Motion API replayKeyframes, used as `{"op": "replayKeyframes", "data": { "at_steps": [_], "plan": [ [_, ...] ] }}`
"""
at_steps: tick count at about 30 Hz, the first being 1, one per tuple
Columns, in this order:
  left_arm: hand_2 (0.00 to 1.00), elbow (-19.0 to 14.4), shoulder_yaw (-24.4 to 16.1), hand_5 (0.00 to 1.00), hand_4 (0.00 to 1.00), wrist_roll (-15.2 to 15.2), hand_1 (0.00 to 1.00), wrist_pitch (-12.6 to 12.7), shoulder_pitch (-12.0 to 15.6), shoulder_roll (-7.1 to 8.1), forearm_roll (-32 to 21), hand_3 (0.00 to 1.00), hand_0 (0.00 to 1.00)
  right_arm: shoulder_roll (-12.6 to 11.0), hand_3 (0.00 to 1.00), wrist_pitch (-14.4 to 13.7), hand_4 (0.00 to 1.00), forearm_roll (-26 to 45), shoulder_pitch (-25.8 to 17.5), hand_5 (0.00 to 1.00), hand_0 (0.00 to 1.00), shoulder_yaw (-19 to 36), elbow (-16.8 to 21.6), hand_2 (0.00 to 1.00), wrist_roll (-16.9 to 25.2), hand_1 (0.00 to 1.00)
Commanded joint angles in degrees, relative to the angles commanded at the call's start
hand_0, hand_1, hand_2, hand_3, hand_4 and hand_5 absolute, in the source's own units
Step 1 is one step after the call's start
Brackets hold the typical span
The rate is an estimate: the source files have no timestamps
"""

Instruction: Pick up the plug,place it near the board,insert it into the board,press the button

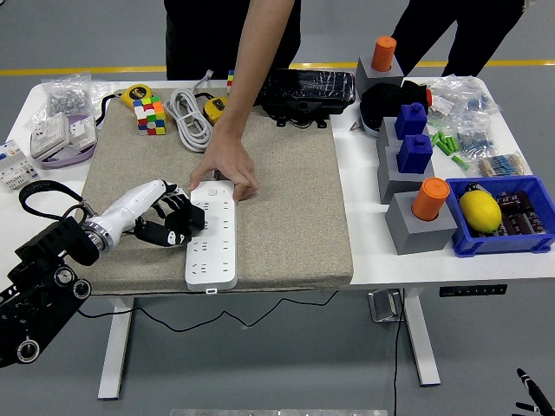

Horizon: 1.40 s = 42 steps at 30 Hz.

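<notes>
We noted the power strip [213, 236] lying flat on the grey mat [286, 191], near the mat's front edge. Its long axis ran roughly front to back, the far end tipped slightly to the right. The socket face pointed up. A person's hand [227, 169] pressed down on the far end, where the button appeared to sit.

The left hand [171, 221] rested at the strip's left edge, about halfway along. Its black fingers [186, 217] were curled against the side of the strip. We could not make out a plug between them; the fingers hid whatever was there. So we could not say whether the hand gripped anything. The right hand was just in view at the bottom-right corner.

Handling, as we judged it:
- The strip looked like rigid plastic, light, and prone to sliding on the mat when pushed from the side. The person's hand would steady it.
- A plug would be small, hard and smooth. We judged the best hold to be across its body, prongs left free and pointing down at the sockets.
- The white cable [189, 117] coiled at the mat's far-left corner looked stiff enough to tug a plug off line.
</notes>
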Motion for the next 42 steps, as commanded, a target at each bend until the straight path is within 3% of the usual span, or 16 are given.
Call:
{"op": "replayKeyframes", "data": {
  "at_steps": [35,36,41,42],
  "plan": [
    [0.621,0.09,1.03,0.002,0.790,0.26,0.675,-0.80,-0.85,0.22,0.30,0.558,0.473,-0.22,0.765,-0.16,0.998,-0.11,0.42,0.943,0.838,0.37,0.00,0.713,0.07,0.750],
    [0.633,0.15,0.99,0.002,0.794,0.24,0.726,-0.86,-0.87,0.23,0.27,0.575,0.543,-0.21,0.765,-0.17,0.998,-0.12,0.41,0.943,0.838,0.38,0.00,0.713,0.08,0.750],
    [0.633,0.61,0.91,0.002,0.794,-0.03,0.726,-1.20,-0.90,0.23,-0.03,0.575,0.543,-0.21,0.765,-0.20,0.998,-0.12,0.42,0.943,0.838,0.34,0.00,0.713,0.09,0.750],
    [0.810,0.74,0.88,0.002,0.998,-0.10,0.854,-1.23,-0.91,0.16,-0.05,0.617,0.775,-0.22,0.765,-0.23,0.998,-0.05,0.44,0.946,0.838,0.30,0.00,0.713,0.10,0.750]
  ]
}}
